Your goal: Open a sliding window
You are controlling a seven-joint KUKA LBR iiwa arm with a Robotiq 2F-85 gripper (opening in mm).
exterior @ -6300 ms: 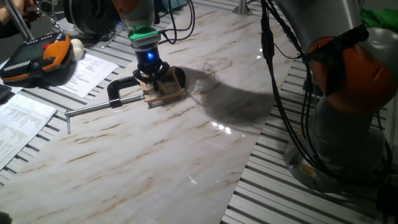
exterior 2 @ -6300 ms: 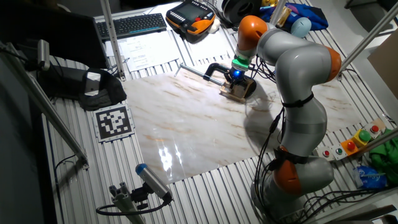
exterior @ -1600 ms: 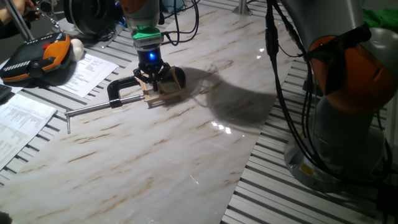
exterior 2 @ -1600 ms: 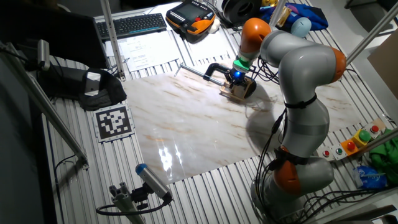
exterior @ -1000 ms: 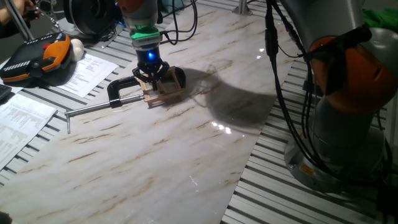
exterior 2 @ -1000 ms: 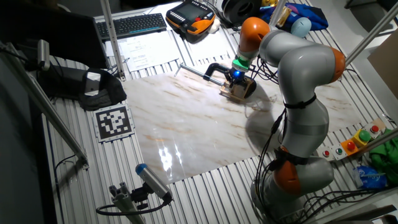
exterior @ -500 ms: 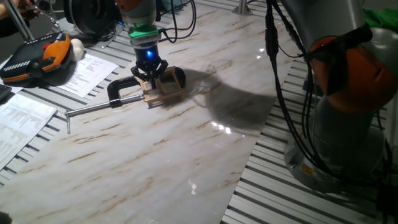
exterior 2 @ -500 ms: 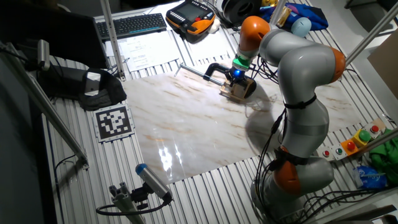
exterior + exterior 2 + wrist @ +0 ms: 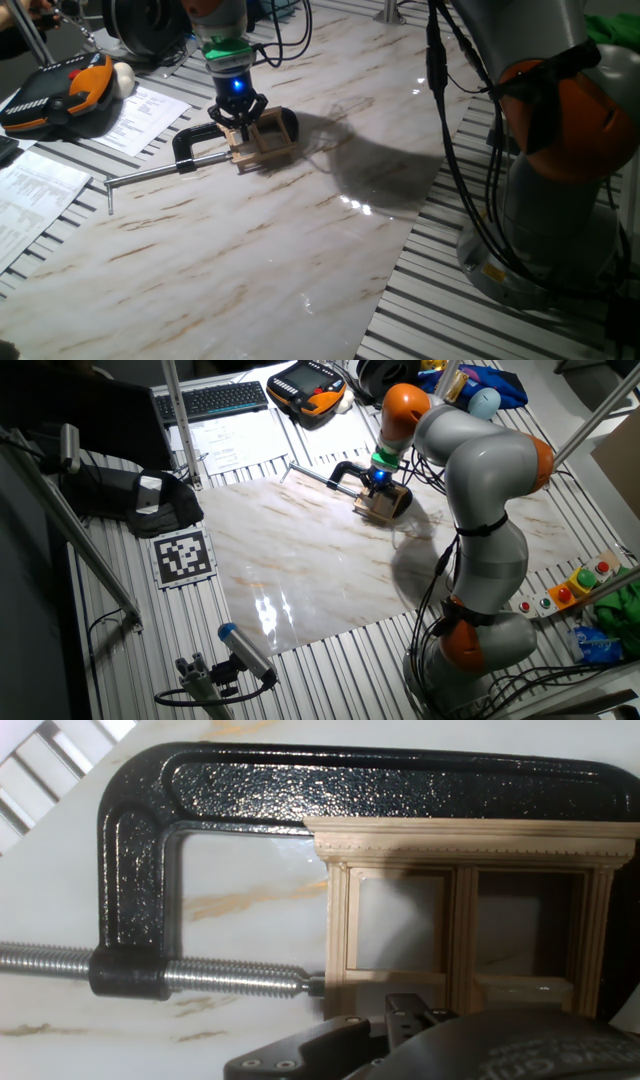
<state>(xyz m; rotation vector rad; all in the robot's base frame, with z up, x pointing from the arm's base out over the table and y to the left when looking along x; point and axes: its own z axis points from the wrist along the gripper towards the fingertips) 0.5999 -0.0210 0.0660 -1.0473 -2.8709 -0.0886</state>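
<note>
The sliding window [image 9: 264, 141] is a small pale-wood frame with two panes, lying on the marble board. It also shows in the other fixed view [image 9: 384, 504] and fills the right of the hand view [image 9: 470, 910]. A black C-clamp [image 9: 190, 146] holds its left end; the screw tip [image 9: 312, 985] presses the frame. My gripper [image 9: 238, 122] stands straight down on the window's left part, fingers spread, holding nothing; it also shows in the other fixed view [image 9: 377, 484]. In the hand view only its black body [image 9: 430, 1045] shows at the bottom edge.
The clamp's steel bar [image 9: 145, 174] sticks out left over the board's edge. Papers [image 9: 140, 115] and an orange-black teach pendant [image 9: 60, 95] lie at the back left. The arm's base [image 9: 560, 200] and cables stand at the right. A keyboard [image 9: 222, 398] lies at the back.
My gripper has risen a little. The clamp and the window frame have stayed in place.
</note>
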